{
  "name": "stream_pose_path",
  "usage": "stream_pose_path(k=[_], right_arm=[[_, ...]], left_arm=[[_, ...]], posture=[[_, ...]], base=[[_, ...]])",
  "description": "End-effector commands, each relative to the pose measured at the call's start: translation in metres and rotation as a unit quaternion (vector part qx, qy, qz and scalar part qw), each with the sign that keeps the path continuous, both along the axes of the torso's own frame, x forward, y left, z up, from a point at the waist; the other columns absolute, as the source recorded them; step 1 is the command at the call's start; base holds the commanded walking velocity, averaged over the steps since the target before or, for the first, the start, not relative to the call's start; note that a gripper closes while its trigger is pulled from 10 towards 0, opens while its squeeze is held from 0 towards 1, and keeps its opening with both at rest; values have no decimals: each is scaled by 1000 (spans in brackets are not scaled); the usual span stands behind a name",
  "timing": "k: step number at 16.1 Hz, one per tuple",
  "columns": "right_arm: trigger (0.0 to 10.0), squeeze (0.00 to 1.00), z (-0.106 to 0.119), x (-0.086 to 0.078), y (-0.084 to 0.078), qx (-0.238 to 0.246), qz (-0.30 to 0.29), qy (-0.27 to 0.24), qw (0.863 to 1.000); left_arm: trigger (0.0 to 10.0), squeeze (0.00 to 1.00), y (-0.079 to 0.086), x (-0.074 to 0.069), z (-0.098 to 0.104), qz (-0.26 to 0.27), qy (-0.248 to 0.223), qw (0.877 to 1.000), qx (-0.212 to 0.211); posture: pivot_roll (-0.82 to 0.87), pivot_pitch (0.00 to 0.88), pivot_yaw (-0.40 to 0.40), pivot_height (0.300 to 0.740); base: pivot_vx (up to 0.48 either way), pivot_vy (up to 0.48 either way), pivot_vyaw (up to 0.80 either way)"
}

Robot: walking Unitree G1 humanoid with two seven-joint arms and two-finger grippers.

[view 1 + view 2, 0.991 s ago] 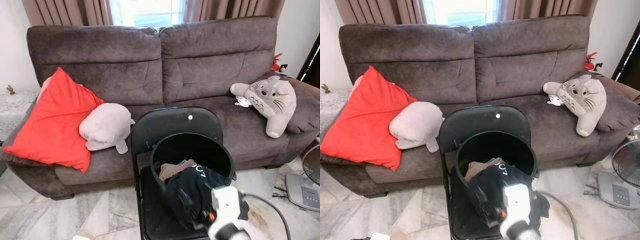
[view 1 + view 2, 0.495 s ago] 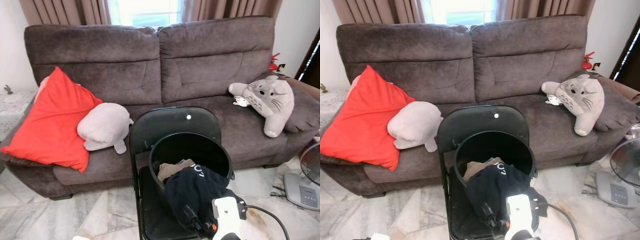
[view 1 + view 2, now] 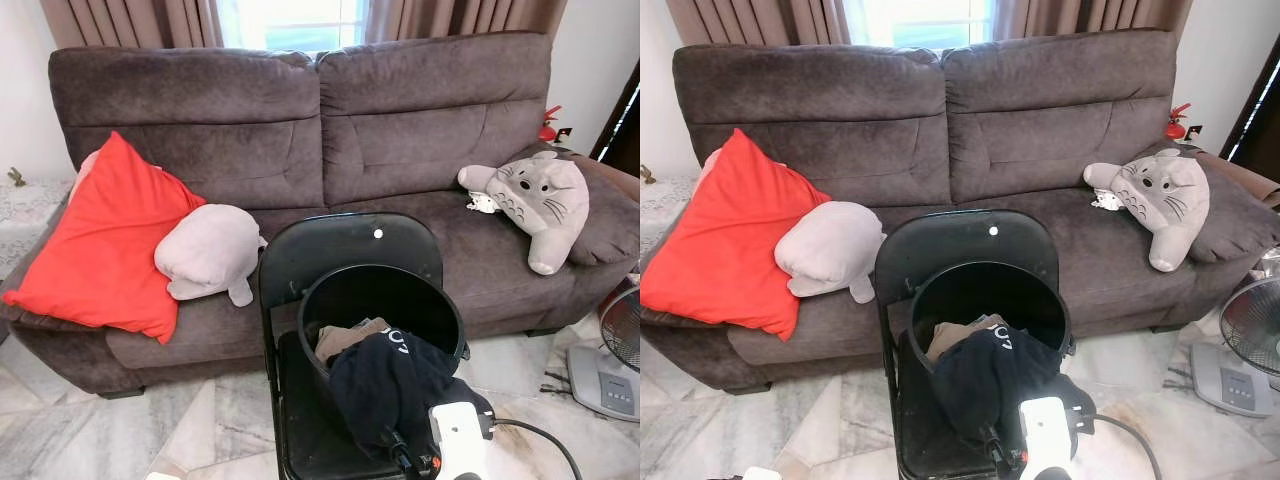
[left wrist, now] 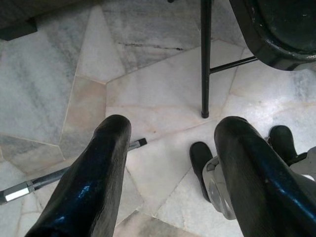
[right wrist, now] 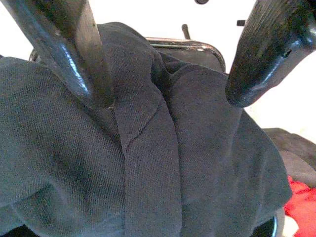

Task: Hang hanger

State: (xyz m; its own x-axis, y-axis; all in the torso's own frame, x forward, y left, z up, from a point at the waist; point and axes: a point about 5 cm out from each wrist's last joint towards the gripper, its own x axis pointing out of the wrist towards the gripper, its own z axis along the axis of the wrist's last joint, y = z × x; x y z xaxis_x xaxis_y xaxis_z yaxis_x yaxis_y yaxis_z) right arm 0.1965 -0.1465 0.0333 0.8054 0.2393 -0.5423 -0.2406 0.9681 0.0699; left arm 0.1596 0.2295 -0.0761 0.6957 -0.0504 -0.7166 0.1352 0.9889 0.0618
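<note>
Dark garment (image 3: 385, 385), with a bit of white print near its top, lies heaped in a black bucket (image 3: 330, 290) and spills over the near rim on the robot's right. A tan piece of clothing (image 3: 345, 337) shows beside it inside the bucket. The bucket stands on the seat of a black folding chair (image 3: 320, 245), which sits on a marble floor (image 3: 200, 420) in front of a brown sofa (image 3: 300, 130).

The right gripper (image 5: 168, 94) is low and just in front of the chair, aimed at the draped cloth. Its fingers (image 5: 89, 74) are spread wide with a fold of the dark fabric running between them; one fingertip seems to press on the cloth, the other stands clear of it, and nothing is clamped. A black cable (image 3: 545, 435) trails from the white wrist housing.

The left gripper (image 4: 173, 133) hangs over the floor beside a chair leg (image 4: 205, 59), its fingers (image 4: 106, 163) well apart and holding nothing. A thin metal rod (image 4: 29, 185) lies on the tiles beneath it.

On the sofa, a red cushion (image 3: 100, 245) leans at the robot's left end with a pale grey plush (image 3: 210, 250) touching it, and a grey cat-like plush (image 3: 540, 200) rests at the right end. A floor fan (image 3: 615, 350) stands at the right edge.
</note>
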Motion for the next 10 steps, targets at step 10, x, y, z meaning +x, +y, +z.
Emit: stream_pose_path(k=[10], right_arm=[[10000, 0, -12, 12, -9, -52, -23, 19, 998]], left_arm=[[10000, 0, 1, -9, -5, -2, 24, 1000, 4]], posture=[[-49, 23, 46, 740]], base=[[0, 0, 0]])
